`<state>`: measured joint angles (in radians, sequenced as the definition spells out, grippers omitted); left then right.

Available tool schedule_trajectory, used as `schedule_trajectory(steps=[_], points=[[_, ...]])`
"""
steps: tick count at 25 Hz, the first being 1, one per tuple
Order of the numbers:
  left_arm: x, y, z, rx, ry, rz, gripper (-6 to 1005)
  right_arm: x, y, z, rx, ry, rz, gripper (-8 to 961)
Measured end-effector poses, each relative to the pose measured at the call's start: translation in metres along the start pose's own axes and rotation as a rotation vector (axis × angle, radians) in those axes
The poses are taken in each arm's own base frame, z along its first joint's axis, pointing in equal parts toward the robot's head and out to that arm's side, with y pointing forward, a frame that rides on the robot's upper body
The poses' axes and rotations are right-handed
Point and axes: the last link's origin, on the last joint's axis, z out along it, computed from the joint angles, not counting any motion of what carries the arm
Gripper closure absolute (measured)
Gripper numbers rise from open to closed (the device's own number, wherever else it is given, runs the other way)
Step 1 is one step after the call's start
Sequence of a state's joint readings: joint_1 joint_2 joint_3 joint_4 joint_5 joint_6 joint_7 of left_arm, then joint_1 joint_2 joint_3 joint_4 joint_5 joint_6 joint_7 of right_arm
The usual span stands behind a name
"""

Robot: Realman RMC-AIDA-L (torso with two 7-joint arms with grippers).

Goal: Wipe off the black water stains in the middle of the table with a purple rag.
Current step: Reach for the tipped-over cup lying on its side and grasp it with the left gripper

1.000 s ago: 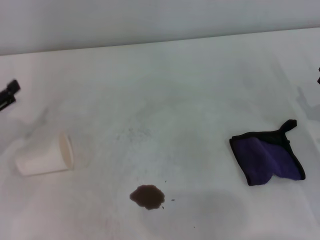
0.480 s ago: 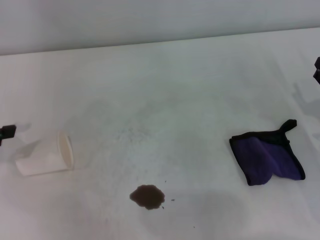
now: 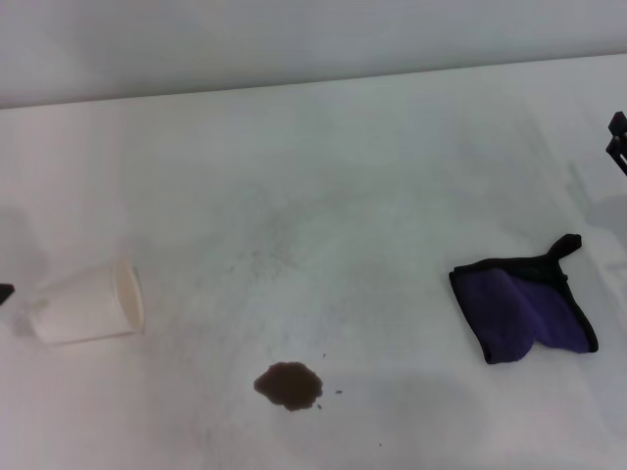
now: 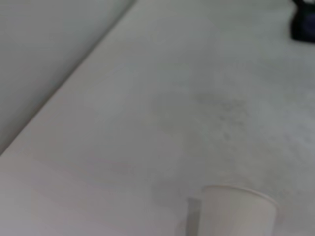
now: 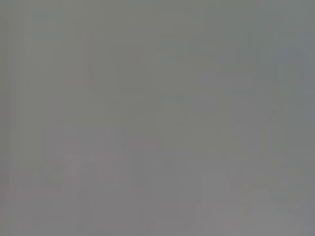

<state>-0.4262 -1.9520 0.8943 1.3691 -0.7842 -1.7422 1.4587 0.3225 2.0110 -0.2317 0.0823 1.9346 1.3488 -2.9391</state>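
white paper cup [image 3: 88, 304], tipped on side

Soft, even light; faint shadows; right wrist view a grey blur.

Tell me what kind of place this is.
Probably a bare test bench: a plain white table against a blank wall, holding only a tipped paper cup, a dark stain and a purple rag.

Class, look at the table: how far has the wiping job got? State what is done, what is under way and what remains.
Nothing is done yet: the brown water stains sit whole on the table. The purple rag lies folded and untouched to the stain's right. The right tool shows only at the edge beyond the rag, the left tool at the opposite edge beside a tipped paper cup. Grasping and wiping remain.
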Motion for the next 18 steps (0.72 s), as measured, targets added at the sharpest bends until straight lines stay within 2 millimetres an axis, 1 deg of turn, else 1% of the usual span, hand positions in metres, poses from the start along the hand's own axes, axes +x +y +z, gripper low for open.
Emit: schedule_trajectory(steps=[6,9,12,18], points=[[0.009,0.009,0.021,-0.05,-0.042,0.155,125,0.001,0.003,-0.001,0.002,0.0,0.019,96],[0.006,0.013,0.033,-0.06,-0.1,0.215,125,0.002,0.005,-0.003,0.015,-0.002,0.041,96],[0.002,0.014,0.041,-0.053,-0.123,0.246,125,0.002,0.008,-0.005,0.017,-0.005,0.054,96],[-0.003,0.011,0.048,-0.036,-0.114,0.279,123,0.002,0.01,-0.01,0.017,-0.02,0.069,97]])
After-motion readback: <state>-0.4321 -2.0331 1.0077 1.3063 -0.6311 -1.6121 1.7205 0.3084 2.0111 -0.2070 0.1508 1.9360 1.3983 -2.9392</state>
